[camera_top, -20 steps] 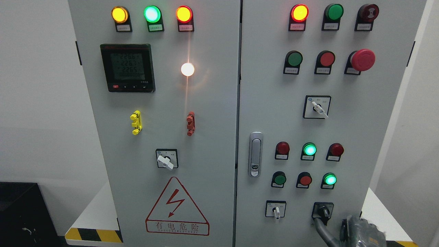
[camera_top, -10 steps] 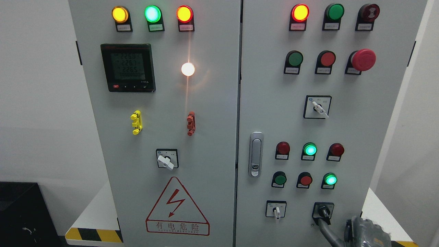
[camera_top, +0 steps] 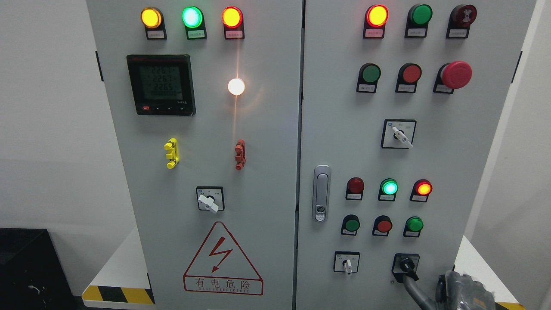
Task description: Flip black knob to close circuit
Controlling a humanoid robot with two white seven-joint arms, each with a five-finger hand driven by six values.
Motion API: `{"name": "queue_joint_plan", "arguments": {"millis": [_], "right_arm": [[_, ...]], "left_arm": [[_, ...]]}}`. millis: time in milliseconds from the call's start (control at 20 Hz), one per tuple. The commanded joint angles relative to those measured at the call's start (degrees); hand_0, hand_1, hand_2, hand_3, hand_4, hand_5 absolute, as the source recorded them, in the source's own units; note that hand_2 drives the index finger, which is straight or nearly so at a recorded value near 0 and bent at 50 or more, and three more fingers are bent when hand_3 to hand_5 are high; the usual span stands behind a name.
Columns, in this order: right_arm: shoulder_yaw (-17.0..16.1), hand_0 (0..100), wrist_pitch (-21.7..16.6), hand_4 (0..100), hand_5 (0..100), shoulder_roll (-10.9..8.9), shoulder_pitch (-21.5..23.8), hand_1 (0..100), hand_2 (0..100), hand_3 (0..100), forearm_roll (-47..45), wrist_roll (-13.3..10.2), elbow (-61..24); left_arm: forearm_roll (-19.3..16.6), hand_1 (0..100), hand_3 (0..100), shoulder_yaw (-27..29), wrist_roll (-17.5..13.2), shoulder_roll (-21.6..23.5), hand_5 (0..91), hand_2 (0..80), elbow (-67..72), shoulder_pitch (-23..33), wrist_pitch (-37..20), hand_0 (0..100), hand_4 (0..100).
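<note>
A tall grey metal control cabinet (camera_top: 258, 129) fills the view, standing on a white tabletop (camera_top: 122, 267) against plain white walls. The black rotary knob (camera_top: 405, 263) sits low on the cabinet's right door. The right hand (camera_top: 462, 292) shows at the bottom edge, cropped; its grip cannot be told. A dark box (camera_top: 26, 267) sits lower left.

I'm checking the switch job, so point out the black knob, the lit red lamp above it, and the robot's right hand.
black knob (camera_top: 405, 264), head view, on its round body.
lit red lamp (camera_top: 423, 188), head view, on its glowing lens.
right hand (camera_top: 467, 295), head view, on its grey back.
</note>
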Motion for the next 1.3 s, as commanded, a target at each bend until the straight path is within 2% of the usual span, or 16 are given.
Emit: {"name": "queue_joint_plan", "arguments": {"millis": [0, 700, 1250], "right_arm": [[-0.72, 0, 0.12, 100, 100, -0.11, -0.39, 3, 92, 100, -0.05, -0.38, -0.01], [-0.46, 0, -0.23, 100, 100, -0.02, -0.13, 2, 92, 100, -1.28, -0.47, -0.45], [1.74, 0, -0.49, 100, 100, -0.11, 0.4, 2, 92, 100, -2.34, -0.56, -0.62]], "left_arm": [[0.0, 56, 0, 0.0, -0.04, 0.0, 0.0, 0.0, -1.67, 1.32, 0.0, 12, 0], [0.0, 56, 0, 0.0, -0.04, 0.0, 0.0, 0.0, -1.67, 1.32, 0.0, 12, 0], [0.0, 56, 0, 0.0, -0.04, 0.0, 0.0, 0.0, -1.67, 1.32, 0.0, 12, 0]]}}
